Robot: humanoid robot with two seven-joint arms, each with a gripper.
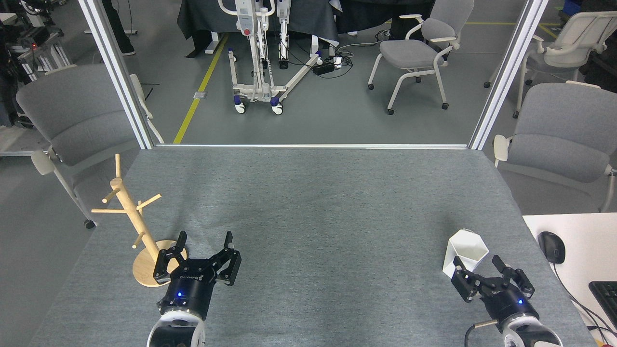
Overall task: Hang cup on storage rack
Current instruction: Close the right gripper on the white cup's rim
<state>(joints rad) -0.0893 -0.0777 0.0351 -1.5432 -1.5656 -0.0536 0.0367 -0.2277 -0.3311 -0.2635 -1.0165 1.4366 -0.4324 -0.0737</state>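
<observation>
Jaws spread open on both: the right gripper (477,267) at lower right, just below the white cup (464,253) standing on the table (318,202); the left gripper (205,241) beside the storage rack (132,219), lower left.

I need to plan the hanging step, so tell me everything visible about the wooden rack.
The storage rack is a light, bare-wood mug tree: a slim post on a round flat disc base, with several thin dowel pegs angling outward and up. It stands on the grey table near the left edge; in this view the post appears to lean left. Every peg is bare. The left hand, open, sits just right of the base, one finger overlapping its edge; contact is unclear.
</observation>
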